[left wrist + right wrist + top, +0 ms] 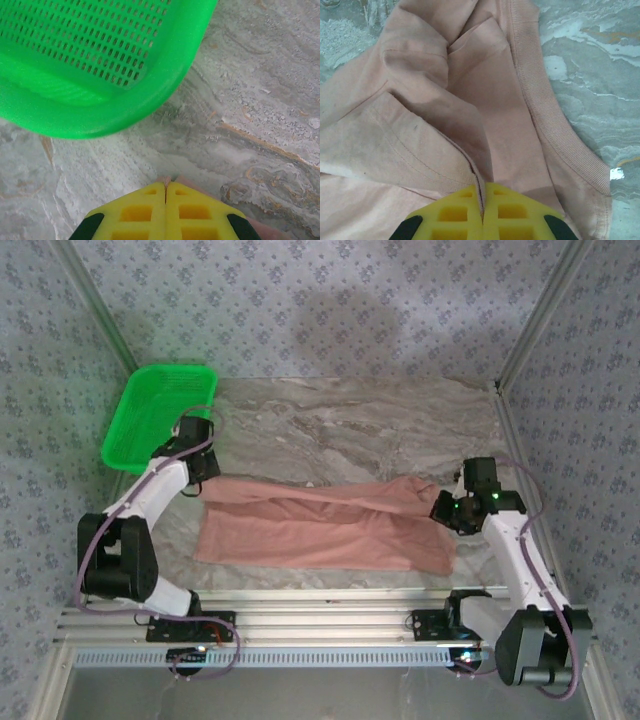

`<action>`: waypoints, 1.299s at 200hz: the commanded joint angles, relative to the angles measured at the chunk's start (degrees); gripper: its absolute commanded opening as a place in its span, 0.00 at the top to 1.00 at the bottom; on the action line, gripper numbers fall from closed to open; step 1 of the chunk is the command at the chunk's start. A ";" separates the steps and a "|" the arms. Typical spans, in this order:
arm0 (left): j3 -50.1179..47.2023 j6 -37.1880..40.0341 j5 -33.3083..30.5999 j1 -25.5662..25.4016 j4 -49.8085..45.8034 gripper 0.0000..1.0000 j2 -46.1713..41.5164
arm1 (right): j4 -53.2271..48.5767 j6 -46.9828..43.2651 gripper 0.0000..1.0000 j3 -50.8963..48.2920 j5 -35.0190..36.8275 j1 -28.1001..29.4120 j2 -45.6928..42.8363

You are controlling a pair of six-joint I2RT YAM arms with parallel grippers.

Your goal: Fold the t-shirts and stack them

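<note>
Two pincers, both pressed together. The right pincer point(481, 195) is clamped on a fold of the one pink t-shirt point(320, 527), and the left pincer point(165, 187) seems to pinch its thin edge. The shirt lies stretched between them on the worktop point(380, 430). One green basket point(160, 412) stands far left.

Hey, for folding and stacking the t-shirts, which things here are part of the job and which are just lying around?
Part of the job:
pink t-shirt, stretched between both grippers
left gripper, shut on one end
right gripper, shut on the other end

Just lying about:
green basket, far left on the marble tabletop
</note>
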 commanded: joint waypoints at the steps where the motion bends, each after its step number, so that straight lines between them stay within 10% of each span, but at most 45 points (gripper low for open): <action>1: 0.89 5.08 -2.39 0.48 4.59 1.00 0.81 | -2.67 0.83 1.00 0.39 -1.37 -0.16 -1.14; 105: 10.48 10.55 0.55 0.48 8.31 1.00 8.39 | -1.67 -0.63 1.00 1.54 -2.29 -0.95 1.31; 260: -12.79 3.50 -1.61 0.43 4.60 1.00 -6.39 | -10.76 0.81 1.00 4.05 -0.19 -1.36 1.49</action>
